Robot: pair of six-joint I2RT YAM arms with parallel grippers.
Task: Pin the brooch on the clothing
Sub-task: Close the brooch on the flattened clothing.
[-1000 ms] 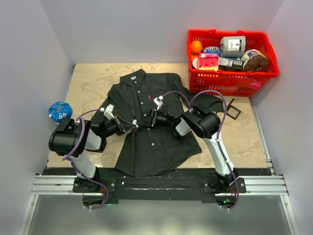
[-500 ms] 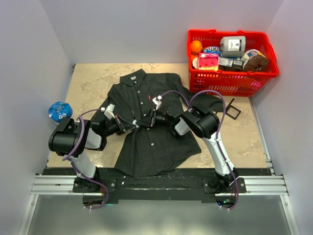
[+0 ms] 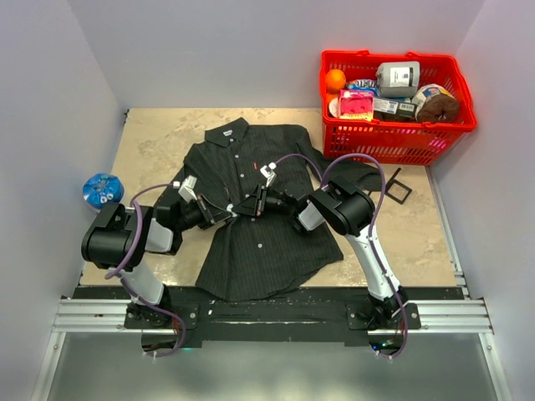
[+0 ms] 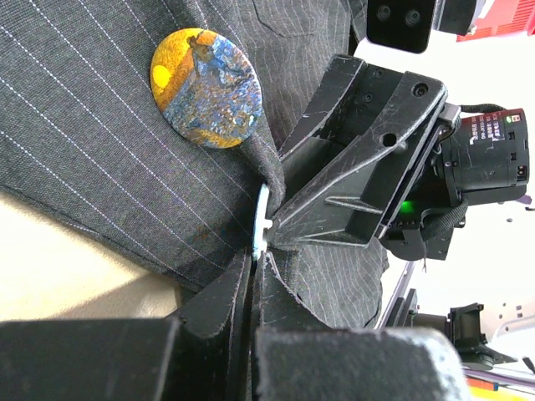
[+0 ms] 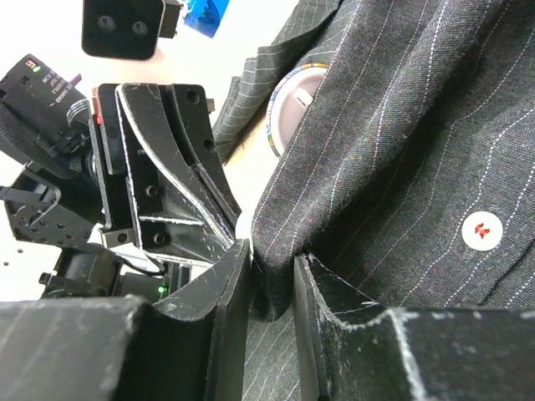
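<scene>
The dark pinstriped shirt (image 3: 259, 259) lies flat on the table, collar away from me. A round yellow-and-blue brooch (image 4: 206, 88) sits on its fabric (image 4: 75, 142). Its pale back (image 5: 292, 109) shows under a lifted fold in the right wrist view. My left gripper (image 3: 229, 214) is shut on the shirt's edge, with a thin pale piece (image 4: 261, 221) sticking out at its tips (image 4: 257, 255). My right gripper (image 3: 249, 207) is shut on a fold of the shirt (image 5: 272, 263), tip to tip with the left one. A pale button with a red mark (image 5: 481, 230) lies nearby.
A red basket (image 3: 384, 140) full of groceries stands at the back right. A small black square frame (image 3: 398, 190) lies right of the shirt. A blue round object (image 3: 102, 190) sits at the left wall. Walls close in on three sides.
No clear change. Both grippers stay pinched on the shirt at the same spot near its middle.
</scene>
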